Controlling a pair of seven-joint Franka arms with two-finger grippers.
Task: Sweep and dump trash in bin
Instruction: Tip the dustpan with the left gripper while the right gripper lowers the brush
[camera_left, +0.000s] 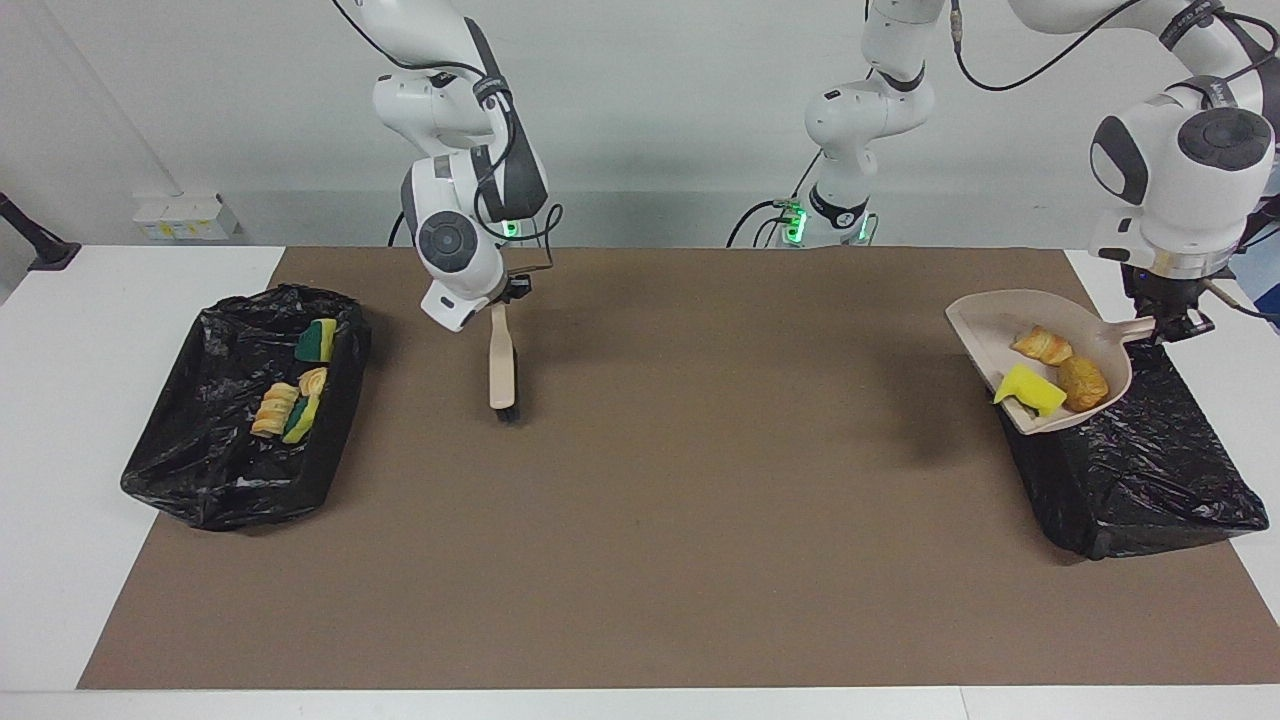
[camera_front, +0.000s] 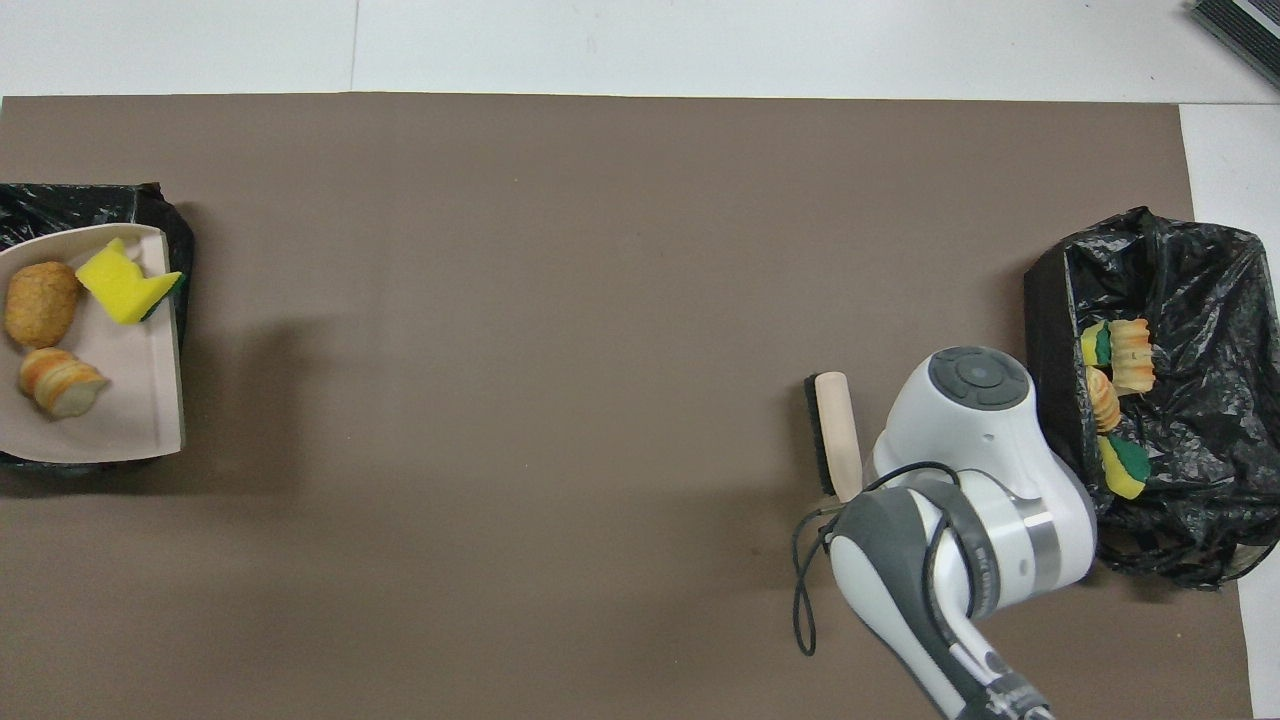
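Even, bright overhead light falls across the brown mat (camera_left: 640, 560), leaving only soft, diffuse shadows beneath the raised dustpan (camera_left: 985, 320) and brush (camera_left: 501, 365). Pale glints streak the crinkled black bin liner (camera_left: 1150, 470) at four o'clock in the facing view. Both views are sharp throughout, without visible motion blur.
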